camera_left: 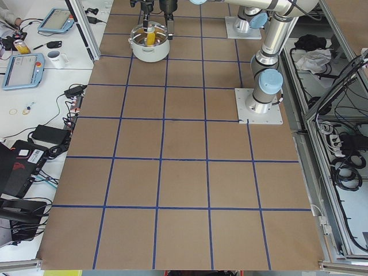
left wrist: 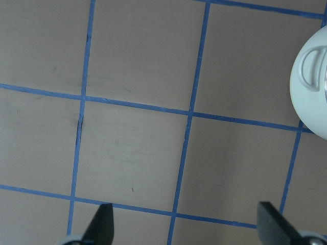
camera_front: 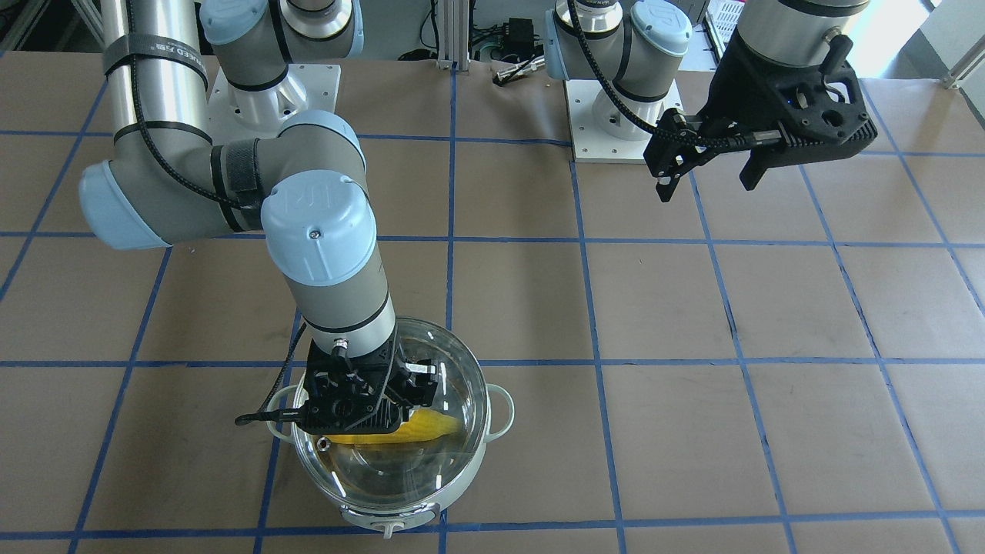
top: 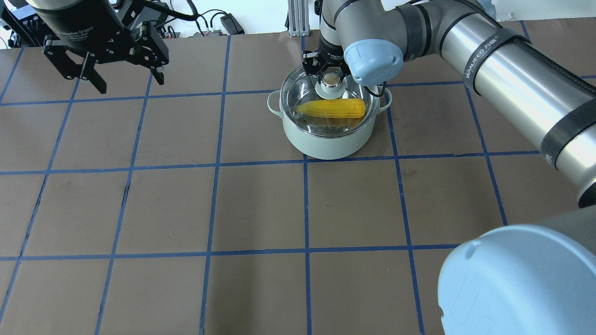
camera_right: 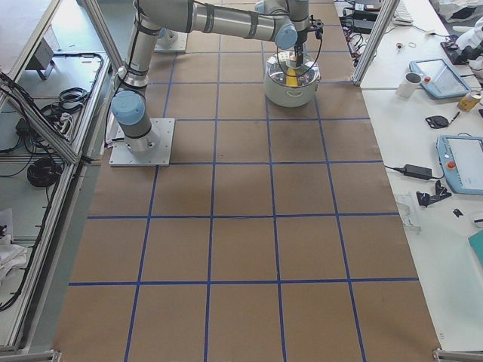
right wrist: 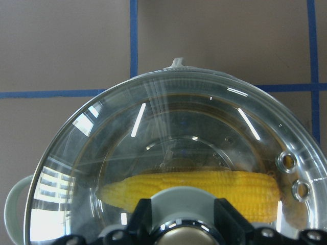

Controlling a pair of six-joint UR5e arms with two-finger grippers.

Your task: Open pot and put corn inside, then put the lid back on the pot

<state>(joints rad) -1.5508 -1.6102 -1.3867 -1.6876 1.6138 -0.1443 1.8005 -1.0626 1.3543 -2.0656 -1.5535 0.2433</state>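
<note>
The pale mint-green pot (top: 326,142) stands on the far middle of the table. The yellow corn (top: 333,108) lies across inside it and shows through the glass in the right wrist view (right wrist: 204,189). The clear glass lid (top: 302,86) covers the pot's mouth, its far edge a little raised. My right gripper (top: 331,77) is straight above it, its fingers closed on the cream knob (right wrist: 179,237). My left gripper (top: 130,83) hangs open and empty above the table, far to the left of the pot.
The table is brown paper with a grid of blue tape lines (top: 305,204). The pot's side handle (left wrist: 311,69) shows at the right edge of the left wrist view. The arm bases (camera_front: 623,115) stand at the robot's side.
</note>
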